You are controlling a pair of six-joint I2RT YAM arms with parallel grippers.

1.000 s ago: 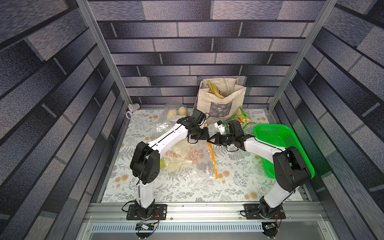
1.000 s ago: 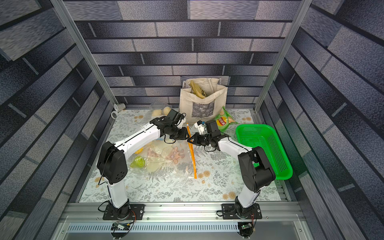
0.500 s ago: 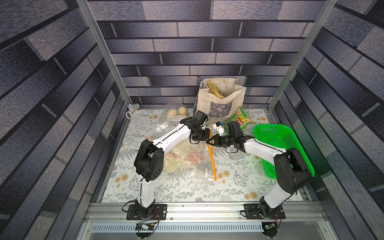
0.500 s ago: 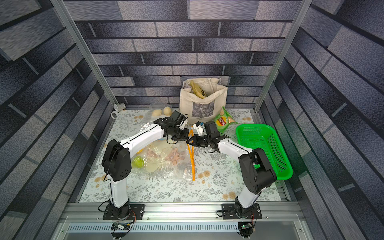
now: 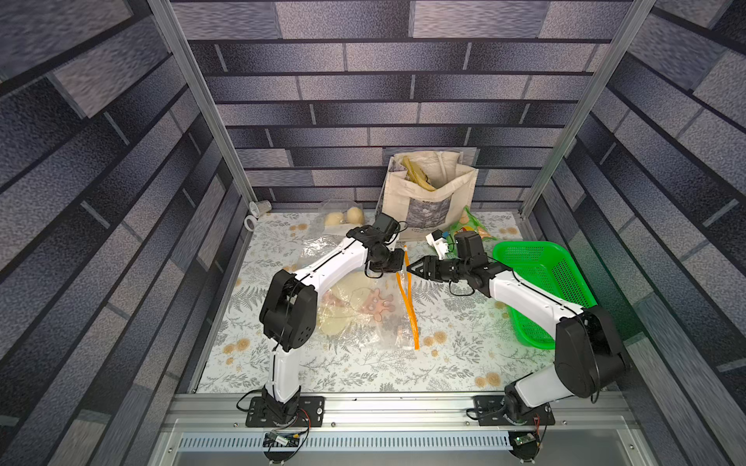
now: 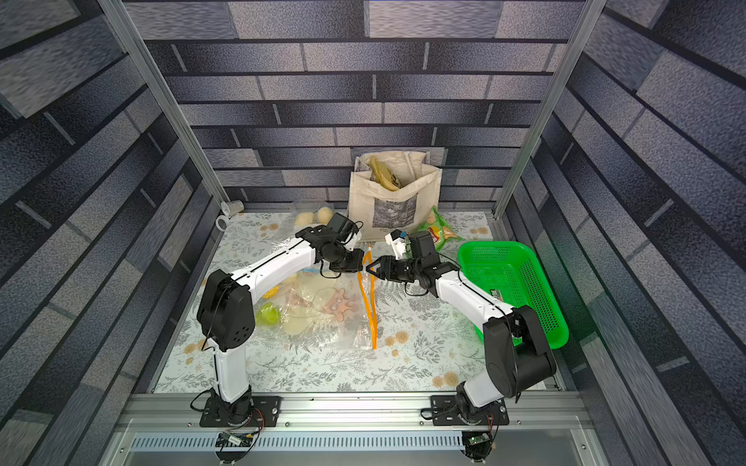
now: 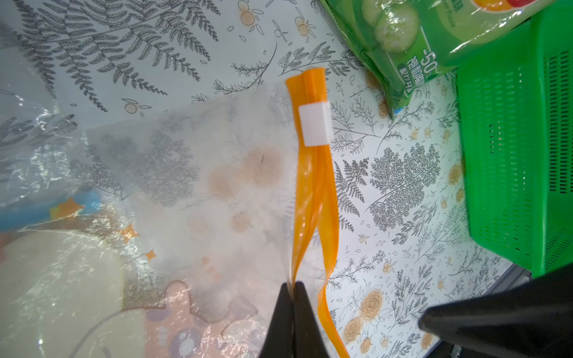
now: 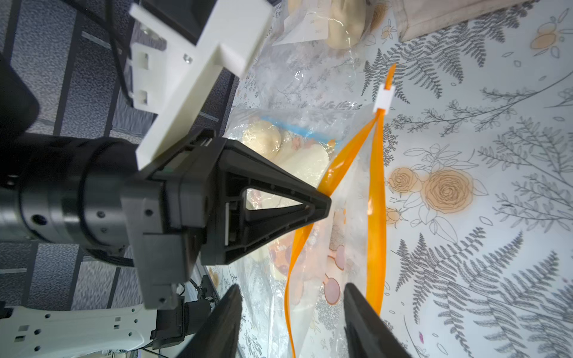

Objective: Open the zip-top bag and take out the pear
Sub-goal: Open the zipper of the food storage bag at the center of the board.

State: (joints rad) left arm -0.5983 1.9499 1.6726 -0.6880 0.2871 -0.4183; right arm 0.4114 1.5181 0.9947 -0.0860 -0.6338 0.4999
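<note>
Zip-top bag (image 5: 388,322) edge in left pincer (image 7: 293,284)

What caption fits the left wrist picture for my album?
Left tool pinching the orange zip strip of the partly opened bag, green basket nearby.

zip strip (image 7: 313,192) orange | slider (image 7: 314,124) white | basket (image 7: 511,155) green | tablecloth (image 7: 403,173) grey-fern, orange-flower print

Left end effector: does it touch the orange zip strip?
Touching. The left wrist view shows the left end effector shut on one lip of the orange zip strip.
</note>
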